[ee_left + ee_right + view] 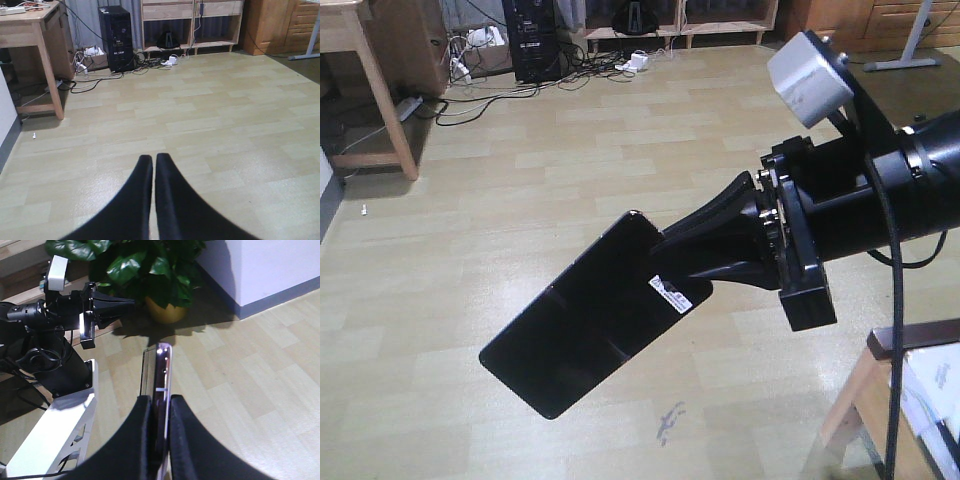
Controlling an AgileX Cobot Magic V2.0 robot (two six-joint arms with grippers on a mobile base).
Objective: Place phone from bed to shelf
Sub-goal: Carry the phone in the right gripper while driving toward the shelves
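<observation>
The phone, a glossy black slab with a centre crease and a white sticker, hangs tilted in the air above the wood floor. My right gripper is shut on its sticker end. In the right wrist view the phone shows edge-on, clamped between the black fingers of the right gripper. My left gripper is shut with nothing in it and points over the floor; the same left gripper appears at upper left of the right wrist view. The pale-wood shelf stands against the far wall. The bed is out of view.
A wooden desk stands at the far left, with a black computer tower and loose cables beside it. A brown cabinet is at the far right. A potted plant and a white wall are to the robot's left. A small wooden stand is at lower right.
</observation>
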